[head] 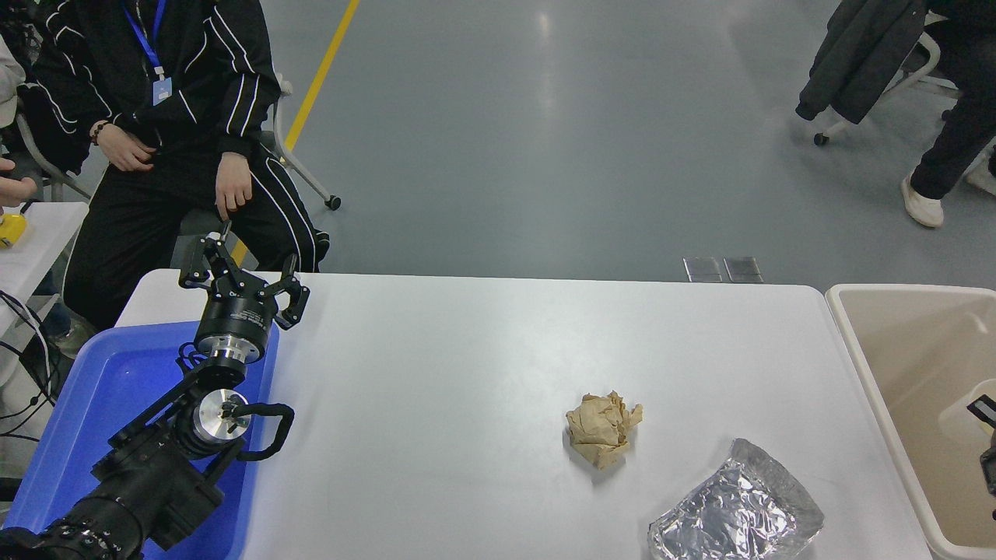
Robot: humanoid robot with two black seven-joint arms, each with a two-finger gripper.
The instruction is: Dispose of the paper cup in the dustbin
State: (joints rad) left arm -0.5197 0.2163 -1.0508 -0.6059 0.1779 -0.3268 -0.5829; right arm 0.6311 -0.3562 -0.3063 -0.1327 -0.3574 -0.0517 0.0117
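The paper cup showed as a pale cream rounded shape inside the dustbin, at about three o'clock from the bench's middle, with only part of it visible beside the picture's edge. My right claw was just a few dark pieces at that same edge, over the bin and touching or just beside the cup; I could not tell whether it was spread or pressed together, nor whether it gripped the cup.

The dustbin was a large rectangular tub, smooth beige-tan inside with a rounded off-white rim, set against the right end of the white bench. Its matte walls looked like plastic.

My left claw was at ten o'clock, its black fingers spread wide, above the far end of a glossy blue plastic tray.

Near the bench's middle, toward four o'clock, lay a crumpled brown paper ball, creased and matte. At five o'clock from it sat a crinkled silver foil bag, shiny and wrinkled, by the near edge.

A person in black clothes with white stripes sat at eleven o'clock.
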